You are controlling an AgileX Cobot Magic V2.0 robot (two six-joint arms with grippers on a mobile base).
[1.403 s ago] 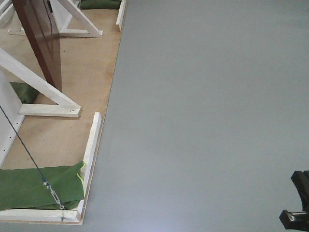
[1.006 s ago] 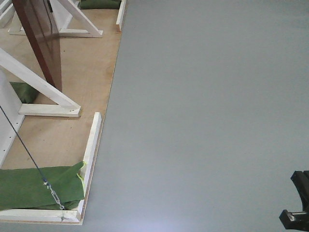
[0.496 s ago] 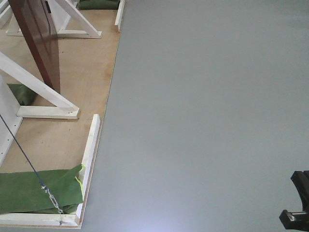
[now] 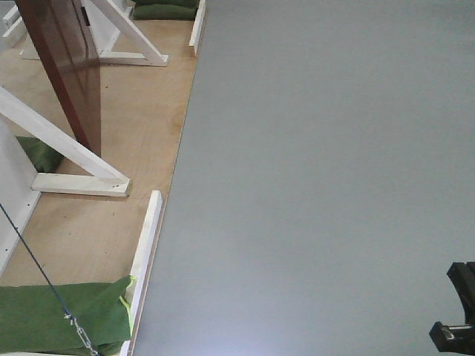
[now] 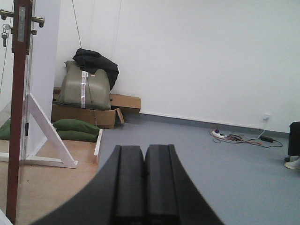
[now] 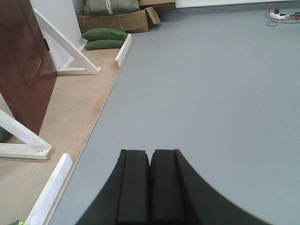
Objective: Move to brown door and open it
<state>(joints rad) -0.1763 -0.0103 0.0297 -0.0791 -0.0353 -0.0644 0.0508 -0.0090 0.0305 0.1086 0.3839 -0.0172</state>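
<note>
Grippers on both arms are closed with nothing between them: the left gripper (image 5: 145, 187) fills the lower middle of its wrist view, its two black pads (image 5: 129, 183) pressed flat together, and the right gripper (image 6: 150, 187) looks the same at the bottom of its own view. Neither touches anything. The brown door (image 4: 67, 67) stands in the upper left of the front view, a glossy reddish slab rising from the plywood platform (image 4: 133, 133), well apart from both grippers. In the left wrist view it appears edge-on along the left side of the frame, with its brass lever handle (image 5: 35, 19) jutting out near the top left corner and small keys (image 5: 4, 35) hanging just below. The right wrist view shows its panelled face at the upper left. White wooden braces (image 4: 67, 148) slant down to the platform beside the door, and green sandbags (image 4: 63, 315) lie at the lower left, crossed by a thin taut wire (image 4: 37, 274). Grey floor (image 4: 334, 185) takes up the rest of the front view. Against the far wall in the left wrist view sit a cardboard box (image 5: 84, 115) topped by a grey-green bag (image 5: 84, 89), and a power strip (image 5: 220, 135) lies on the floor.
</note>
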